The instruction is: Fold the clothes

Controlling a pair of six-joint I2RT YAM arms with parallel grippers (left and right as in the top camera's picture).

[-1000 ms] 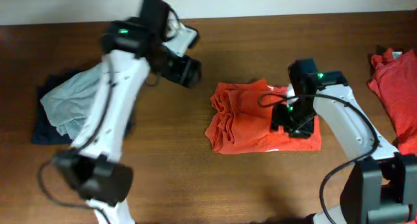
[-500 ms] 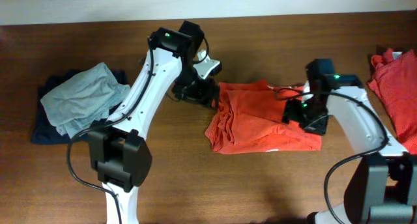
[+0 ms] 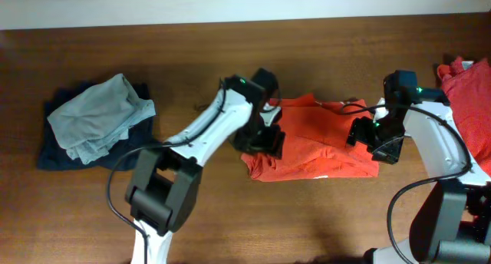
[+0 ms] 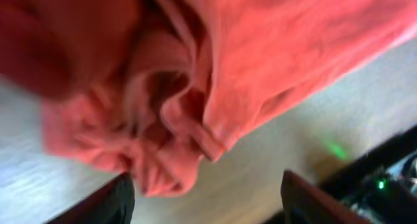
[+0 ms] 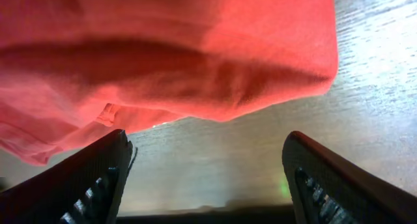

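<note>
A red-orange T-shirt point(image 3: 314, 145) lies folded in a rough rectangle at the table's middle, bunched at its left end. My left gripper point(image 3: 265, 141) hovers over that bunched left edge, open and empty; its wrist view shows the crumpled folds point(image 4: 176, 107) just ahead of the jaws point(image 4: 205, 201). My right gripper point(image 3: 376, 141) is at the shirt's right edge, open and empty; its wrist view shows the shirt's edge point(image 5: 195, 61) above bare wood between the fingers point(image 5: 205, 185). A second red-orange shirt point(image 3: 464, 103) lies at the far right.
A pile of grey cloth point(image 3: 100, 114) on dark navy cloth point(image 3: 54, 153) sits at the left. The brown wooden table point(image 3: 230, 226) runs to a pale wall at the back.
My left arm swung from the back left down to the shirt's left edge. My right gripper slid off the shirt's right part to its right edge.
</note>
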